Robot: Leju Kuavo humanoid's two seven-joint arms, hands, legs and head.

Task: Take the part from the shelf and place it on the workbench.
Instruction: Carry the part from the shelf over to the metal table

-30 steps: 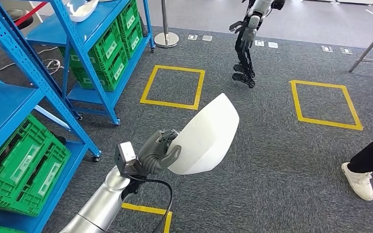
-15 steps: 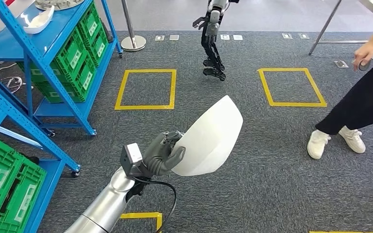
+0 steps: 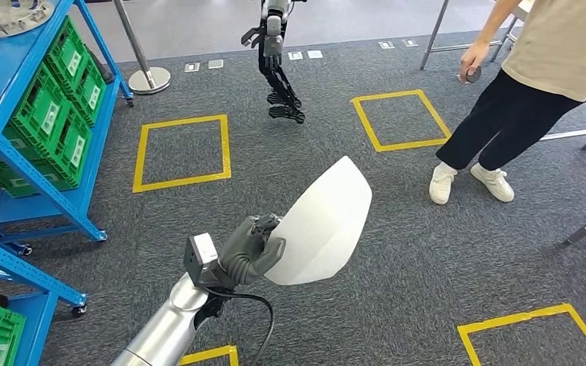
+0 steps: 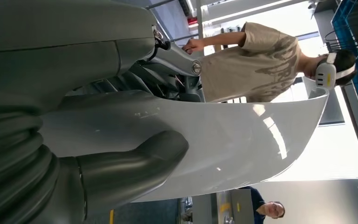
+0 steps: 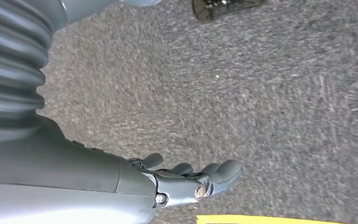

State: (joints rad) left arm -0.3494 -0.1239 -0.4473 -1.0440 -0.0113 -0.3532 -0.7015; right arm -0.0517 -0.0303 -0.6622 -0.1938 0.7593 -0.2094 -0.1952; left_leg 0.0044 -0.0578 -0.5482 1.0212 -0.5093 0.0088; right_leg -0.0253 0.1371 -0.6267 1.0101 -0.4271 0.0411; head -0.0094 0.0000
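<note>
The left hand (image 3: 248, 250) is gripping the part (image 3: 322, 225), a smooth, glossy white curved shell with a thin rim and one pointed corner, thumb (image 4: 130, 165) wrapping its near edge and the darker fingers pressing the other face, holding it aloft over the coarse grey carpet (image 3: 397, 252). The right hand (image 5: 186, 179) is hanging above that carpet with its fingers extended and nothing in them, though the blur is making their spread hard to judge. Blue steel shelving (image 3: 38, 152) with green crates is standing far left, a person (image 3: 519, 84) far right, with open carpet marked by yellow tape squares (image 3: 181, 152) lying between.
</note>
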